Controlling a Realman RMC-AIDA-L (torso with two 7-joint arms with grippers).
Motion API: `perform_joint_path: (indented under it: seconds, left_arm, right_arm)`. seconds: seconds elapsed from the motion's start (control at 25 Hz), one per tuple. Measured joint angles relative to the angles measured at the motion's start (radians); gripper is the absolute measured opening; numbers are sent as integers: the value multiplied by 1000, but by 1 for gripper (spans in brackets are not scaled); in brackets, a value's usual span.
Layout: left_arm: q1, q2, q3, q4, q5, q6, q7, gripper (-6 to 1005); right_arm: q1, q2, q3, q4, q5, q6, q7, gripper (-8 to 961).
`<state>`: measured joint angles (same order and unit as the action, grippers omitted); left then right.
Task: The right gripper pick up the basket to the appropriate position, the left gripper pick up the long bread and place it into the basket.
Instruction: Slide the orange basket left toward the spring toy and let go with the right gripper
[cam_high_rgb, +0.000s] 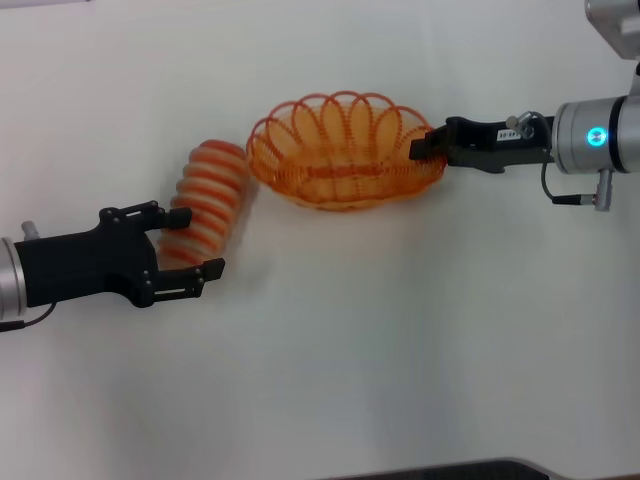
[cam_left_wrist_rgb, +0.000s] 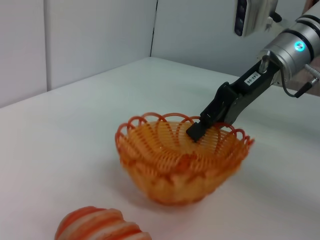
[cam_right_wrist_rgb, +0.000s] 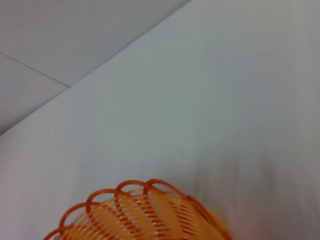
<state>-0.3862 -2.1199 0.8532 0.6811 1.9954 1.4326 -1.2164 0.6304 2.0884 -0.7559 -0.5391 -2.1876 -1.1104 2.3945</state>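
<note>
I've got the right end effector (cam_high_rgb: 428, 148) clamped on the basket (cam_high_rgb: 345, 150) rim, basket mid-worktop (cam_high_rgb: 400, 350). Left end effector (cam_high_rgb: 185, 250) fingers apart over the near end of the long bread (cam_high_rgb: 205, 200), just left of basket.
</note>
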Motion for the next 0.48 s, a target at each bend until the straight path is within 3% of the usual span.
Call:
perform_joint_path:
  seconds: [0.48]
  left_arm:
    - [-1, 0, 0, 0, 9, 0, 0, 809]
  right_arm:
    - [-1, -1, 3, 4, 0, 1, 7, 131]
